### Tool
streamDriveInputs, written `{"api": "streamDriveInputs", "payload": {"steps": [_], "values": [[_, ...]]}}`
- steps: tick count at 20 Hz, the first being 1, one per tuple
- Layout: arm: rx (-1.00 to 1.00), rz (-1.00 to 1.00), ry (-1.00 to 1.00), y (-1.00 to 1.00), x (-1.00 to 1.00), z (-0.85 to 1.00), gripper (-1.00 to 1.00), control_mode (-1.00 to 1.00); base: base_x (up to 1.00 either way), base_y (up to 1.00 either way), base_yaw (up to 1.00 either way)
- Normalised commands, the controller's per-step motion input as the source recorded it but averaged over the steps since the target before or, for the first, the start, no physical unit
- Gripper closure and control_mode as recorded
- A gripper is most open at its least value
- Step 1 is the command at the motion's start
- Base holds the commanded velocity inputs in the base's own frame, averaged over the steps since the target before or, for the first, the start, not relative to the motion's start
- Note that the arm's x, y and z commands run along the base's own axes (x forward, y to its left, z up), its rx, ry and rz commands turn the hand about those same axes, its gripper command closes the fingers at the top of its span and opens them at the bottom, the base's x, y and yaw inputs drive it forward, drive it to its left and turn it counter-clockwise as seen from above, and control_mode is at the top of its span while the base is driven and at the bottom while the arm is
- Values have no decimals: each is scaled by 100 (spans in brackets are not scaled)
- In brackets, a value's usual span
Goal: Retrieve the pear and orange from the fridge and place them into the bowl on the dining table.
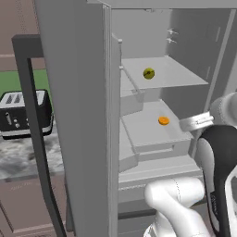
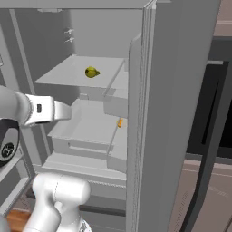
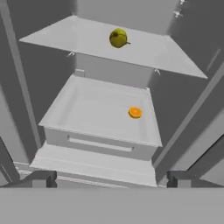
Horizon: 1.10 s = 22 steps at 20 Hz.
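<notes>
Inside open fridge [image 1: 88, 115], pear [image 3: 118, 38] on upper shelf [image 3: 144, 50], orange [image 3: 135, 112] below, gripper [image 3: 111, 178] spread wide, empty.

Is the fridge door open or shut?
Open. The fridge door is swung aside, so the pear and orange show on inside shelves.

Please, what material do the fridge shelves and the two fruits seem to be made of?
Shelves: probably matte grey plastic or painted metal, flat and opaque, no glassy shine. Pear: smooth yellow-green skin, dark spot. Orange: bright orange skin, texture too small to tell.
</notes>
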Motion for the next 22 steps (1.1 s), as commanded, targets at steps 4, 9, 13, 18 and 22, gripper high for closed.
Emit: {"api": "streamDriveInputs", "payload": {"steps": [4, 9, 13, 18, 22], "values": [[0, -12, 6, -11, 14, -53, -100, -100, 0, 0, 0], [0, -5, 0, -6, 20, -49, -100, -100, 0, 0, 0], [2, 0, 0, -8, 39, -44, -100, -100, 0, 0, 0], [3, 0, 2, 0, 57, -28, -100, -100, 0, 0, 0], [6, -4, 5, -11, 62, -33, -100, -100, 0, 0, 0]]}}
